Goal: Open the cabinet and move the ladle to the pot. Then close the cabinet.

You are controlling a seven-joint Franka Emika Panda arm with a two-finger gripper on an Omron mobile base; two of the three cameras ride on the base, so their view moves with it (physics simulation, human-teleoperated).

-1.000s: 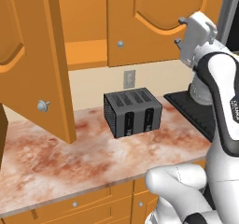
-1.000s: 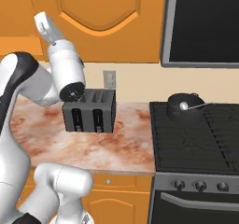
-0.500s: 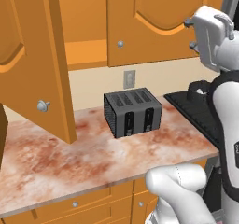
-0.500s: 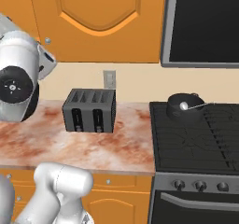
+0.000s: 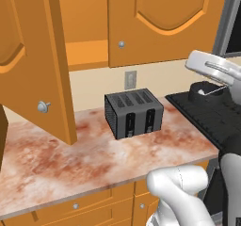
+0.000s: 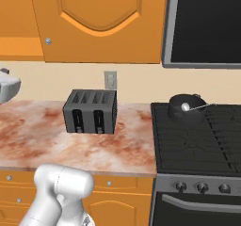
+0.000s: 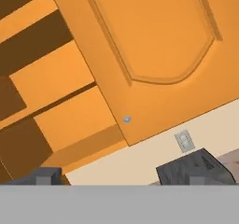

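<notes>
The cabinet (image 5: 160,22) has its left door (image 5: 33,55) swung wide open and its right door (image 6: 99,22) shut; its bare shelves (image 7: 56,78) fill the left of the hand view. The ladle (image 6: 186,107) lies in the pot (image 6: 187,111) on the stove's back left burner, its thin handle sticking out to the right. From the left base view the pot (image 5: 203,91) sits behind a white link of my arm. My gripper (image 7: 120,177) is open and empty, facing the shut door's knob (image 7: 126,119), well away from the pot.
A black toaster (image 5: 134,113) stands mid-counter under a wall outlet (image 6: 110,78). The black stove (image 6: 197,135) is to its right, with a dark microwave (image 6: 204,25) above. The open door overhangs the counter's left part (image 5: 42,154).
My arm has swung away from the pot: it slid right and lower in the left base view and out to the left edge of the right base view. Ladle, pot and doors are unmoved.
</notes>
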